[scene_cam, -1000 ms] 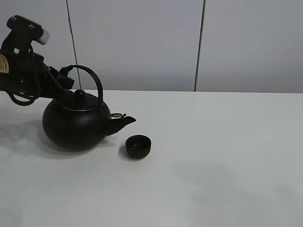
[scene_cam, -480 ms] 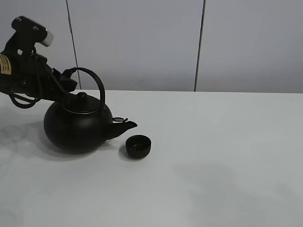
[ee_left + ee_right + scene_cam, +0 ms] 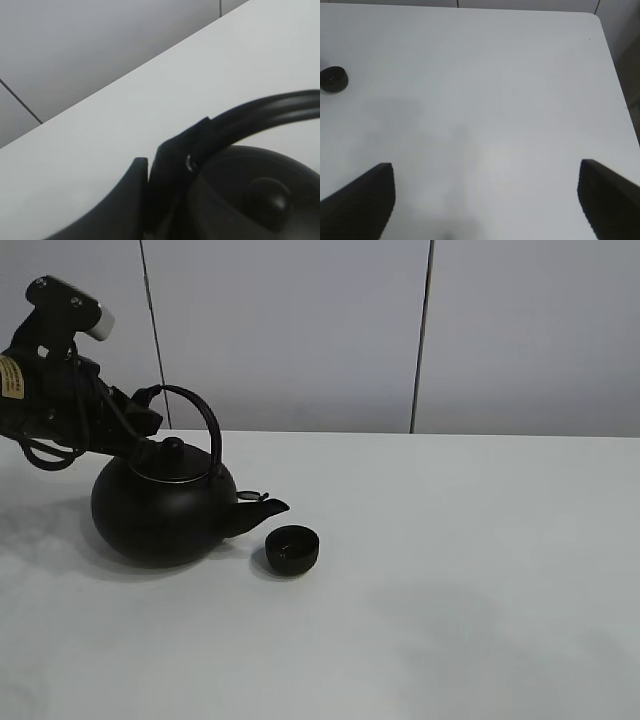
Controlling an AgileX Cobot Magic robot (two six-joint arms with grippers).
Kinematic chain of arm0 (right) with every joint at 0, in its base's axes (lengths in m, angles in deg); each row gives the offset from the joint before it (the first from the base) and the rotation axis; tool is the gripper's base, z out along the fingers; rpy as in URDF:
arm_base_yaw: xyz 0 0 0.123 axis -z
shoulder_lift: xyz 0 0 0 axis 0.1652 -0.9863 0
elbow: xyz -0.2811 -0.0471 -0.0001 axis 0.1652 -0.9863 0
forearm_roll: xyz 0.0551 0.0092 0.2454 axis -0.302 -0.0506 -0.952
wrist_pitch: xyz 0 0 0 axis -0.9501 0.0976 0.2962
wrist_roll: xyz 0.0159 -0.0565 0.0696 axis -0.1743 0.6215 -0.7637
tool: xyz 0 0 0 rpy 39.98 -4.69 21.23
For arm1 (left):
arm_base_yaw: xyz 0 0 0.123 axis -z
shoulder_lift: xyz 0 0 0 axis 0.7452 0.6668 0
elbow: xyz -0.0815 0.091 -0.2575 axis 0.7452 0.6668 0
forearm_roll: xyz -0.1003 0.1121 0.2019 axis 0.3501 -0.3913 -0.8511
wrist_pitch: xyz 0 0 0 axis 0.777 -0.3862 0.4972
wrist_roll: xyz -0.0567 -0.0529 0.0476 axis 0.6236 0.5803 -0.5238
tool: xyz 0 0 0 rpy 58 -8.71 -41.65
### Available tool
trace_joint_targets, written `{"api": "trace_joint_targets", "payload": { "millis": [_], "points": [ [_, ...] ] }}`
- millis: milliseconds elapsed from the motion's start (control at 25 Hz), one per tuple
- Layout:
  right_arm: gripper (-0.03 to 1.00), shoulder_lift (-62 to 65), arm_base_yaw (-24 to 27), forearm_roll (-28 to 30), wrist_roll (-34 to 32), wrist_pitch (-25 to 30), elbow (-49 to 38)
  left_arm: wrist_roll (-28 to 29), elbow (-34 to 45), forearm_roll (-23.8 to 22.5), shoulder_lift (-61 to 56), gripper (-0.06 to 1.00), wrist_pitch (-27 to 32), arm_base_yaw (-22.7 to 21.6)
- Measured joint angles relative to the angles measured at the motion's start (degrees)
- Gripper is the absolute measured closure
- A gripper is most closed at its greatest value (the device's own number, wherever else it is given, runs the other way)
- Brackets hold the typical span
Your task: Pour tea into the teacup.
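Tiny round black handleless teacup (image 3: 292, 548): low, bowl-like, mouth up, dark inside, with a faint sheen on the rim. Standing upright on the white surface (image 3: 470, 570), left of centre and below the middle of the high view; also small at the far left edge of the right wrist view (image 3: 333, 79). Just left of it, not touching, big round black kettle with arched handle (image 3: 165, 508), spout tip pointing toward the cup. Left tool (image 3: 145, 412) clamped tight on the handle's left end. Right tool (image 3: 487, 200) spread wide, holding nothing, above bare surface.
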State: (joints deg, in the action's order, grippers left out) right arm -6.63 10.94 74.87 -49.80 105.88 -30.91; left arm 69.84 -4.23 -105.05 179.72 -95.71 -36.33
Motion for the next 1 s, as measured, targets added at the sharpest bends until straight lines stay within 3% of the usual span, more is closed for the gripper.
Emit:
{"api": "trace_joint_targets", "payload": {
  "millis": [840, 1000],
  "points": [
    [0.29, 0.00, 0.00, 0.00, 0.00, -0.06, 0.00, 0.10, -0.02, -0.76, 0.00, 0.83, 0.00, 0.12],
    [0.29, 0.00, 0.00, 0.00, 0.00, -0.06, 0.00, -0.74, -1.16, -0.81, 0.00, 0.83, 1.76, 1.76]
  ]
}}
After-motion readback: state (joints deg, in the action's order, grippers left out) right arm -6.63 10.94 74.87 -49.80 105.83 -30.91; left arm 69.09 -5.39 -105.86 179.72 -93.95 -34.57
